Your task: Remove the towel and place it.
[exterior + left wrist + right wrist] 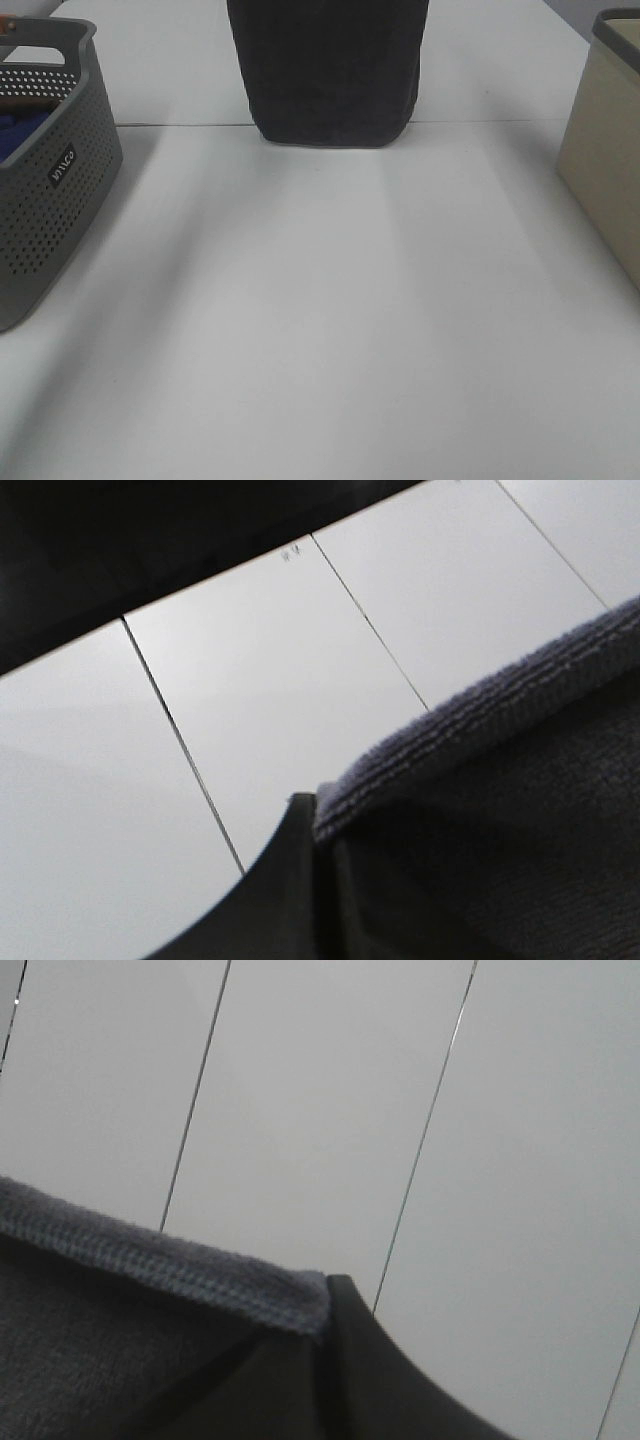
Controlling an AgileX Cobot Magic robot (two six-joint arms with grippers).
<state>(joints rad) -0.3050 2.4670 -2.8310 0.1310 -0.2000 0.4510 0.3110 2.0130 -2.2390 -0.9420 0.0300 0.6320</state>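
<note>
The dark charcoal towel (330,70) hangs as a folded sheet at the far middle of the table. Its rounded lower edge reaches down close to the white tabletop (320,330), and its top runs out of the exterior high view. Neither gripper shows in that view. In the left wrist view my left gripper (308,810) is shut on a hemmed edge of the towel (500,800). In the right wrist view my right gripper (326,1295) is shut on another hemmed corner of the towel (120,1330). Both wrist views look up at bare white panels.
A grey perforated basket (60,200) stands at the left edge with a blue cloth (20,130) inside. A beige bin (605,160) stands at the right edge. A seam in the tabletop (180,125) runs across just behind the towel's lower edge.
</note>
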